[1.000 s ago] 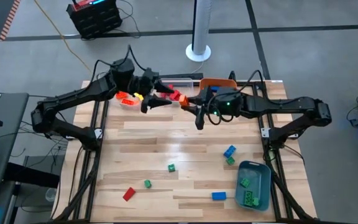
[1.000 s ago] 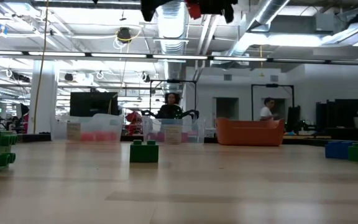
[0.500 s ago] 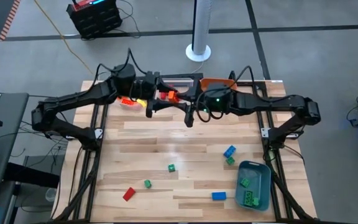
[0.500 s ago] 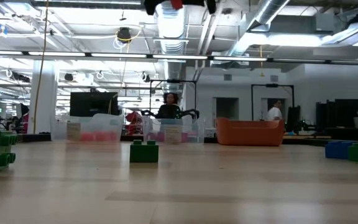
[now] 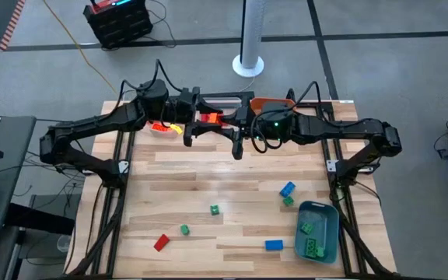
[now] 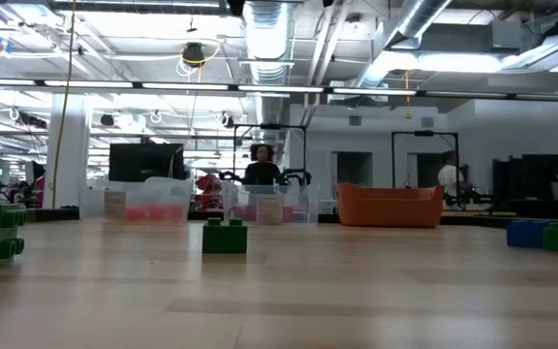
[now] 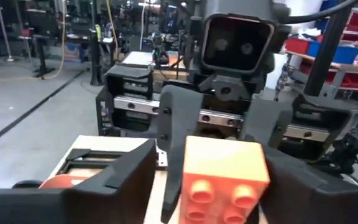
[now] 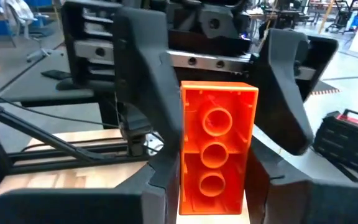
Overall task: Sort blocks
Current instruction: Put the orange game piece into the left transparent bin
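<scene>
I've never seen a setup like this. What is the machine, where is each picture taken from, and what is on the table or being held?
This is a robot with two dark arms, each ending in a two-finger gripper, at a wooden table. One picture looks straight down, one looks level across the tabletop, and two come from cameras on the wrists. The arms meet above the table's far side. The right gripper is shut on an orange brick. The left gripper faces it, its open fingers either side of that brick. Loose bricks lie nearer: green, red and blue. A blue-grey bin holds green ones.
</scene>
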